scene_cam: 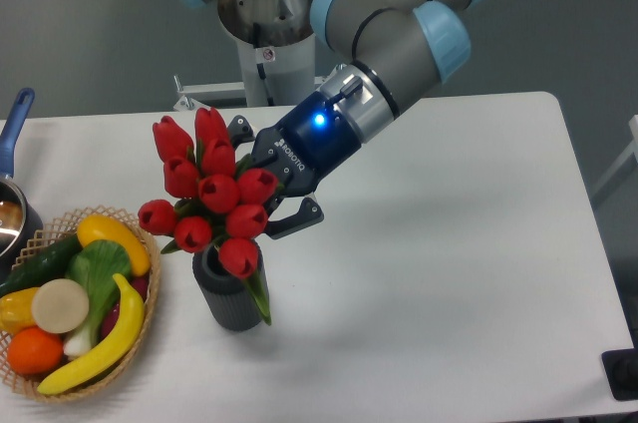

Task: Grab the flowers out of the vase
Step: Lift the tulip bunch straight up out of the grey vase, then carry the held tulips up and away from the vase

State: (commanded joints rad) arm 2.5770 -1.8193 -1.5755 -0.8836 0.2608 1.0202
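Flowers (213,185) in vase (230,295) — gripper (261,180) at the bunch.
Red tulips stand in the grey vase just below-left of the gripper; fingers spread around the bunch, grip on it unclear — basket (60,383) of fruit further left, on the white table (449,243).

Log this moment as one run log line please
stage: grasp approach | gripper: at the flowers, fingers behind buds, closure unclear | flowers: in vase | vase: upright on table

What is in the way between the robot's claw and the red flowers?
Nothing visible. The gripper is right behind the flowers, which sit in the vase. The basket stands off to the side.
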